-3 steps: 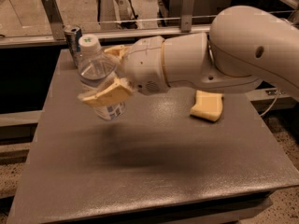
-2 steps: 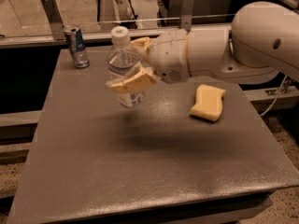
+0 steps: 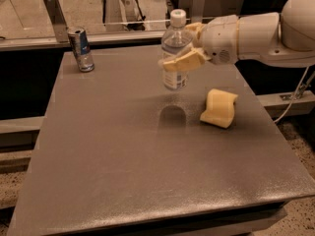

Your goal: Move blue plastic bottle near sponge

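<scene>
Blue plastic bottle [image 3: 174,77]: held upright, long axis vertical, pinched at mid-body by the gripper [image 3: 183,45] and kept clear of the table [image 3: 123,171], the sponge [image 3: 219,108] being located near, below and rightward of the gripper, so a short lowering is judged sufficient.

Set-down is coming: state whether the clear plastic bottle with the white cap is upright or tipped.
Upright: the clear plastic bottle hangs cap-up over the grey table, gripper shut around its middle.
</scene>
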`<control>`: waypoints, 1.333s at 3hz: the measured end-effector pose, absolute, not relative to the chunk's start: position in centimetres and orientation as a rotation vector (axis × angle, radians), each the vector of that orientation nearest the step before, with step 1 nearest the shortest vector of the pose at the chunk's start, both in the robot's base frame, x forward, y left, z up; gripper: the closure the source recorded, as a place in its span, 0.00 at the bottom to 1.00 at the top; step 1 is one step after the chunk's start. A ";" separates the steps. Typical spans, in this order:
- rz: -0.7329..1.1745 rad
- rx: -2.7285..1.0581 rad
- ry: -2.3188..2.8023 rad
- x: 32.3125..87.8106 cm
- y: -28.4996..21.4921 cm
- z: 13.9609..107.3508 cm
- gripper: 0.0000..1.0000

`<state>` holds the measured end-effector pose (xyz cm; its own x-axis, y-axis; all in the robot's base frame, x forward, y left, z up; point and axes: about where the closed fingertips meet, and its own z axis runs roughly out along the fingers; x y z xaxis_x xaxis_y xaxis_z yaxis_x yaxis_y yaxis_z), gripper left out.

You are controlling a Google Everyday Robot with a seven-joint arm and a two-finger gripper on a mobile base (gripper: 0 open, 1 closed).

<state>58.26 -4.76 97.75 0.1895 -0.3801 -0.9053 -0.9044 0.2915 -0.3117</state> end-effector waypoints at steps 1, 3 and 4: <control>0.526 -1.229 1.441 59.9 -9.0 97.8 1.00; 0.495 -1.133 1.510 60.0 -14.3 96.7 1.00; 0.512 -1.113 1.505 61.1 -14.4 95.9 1.00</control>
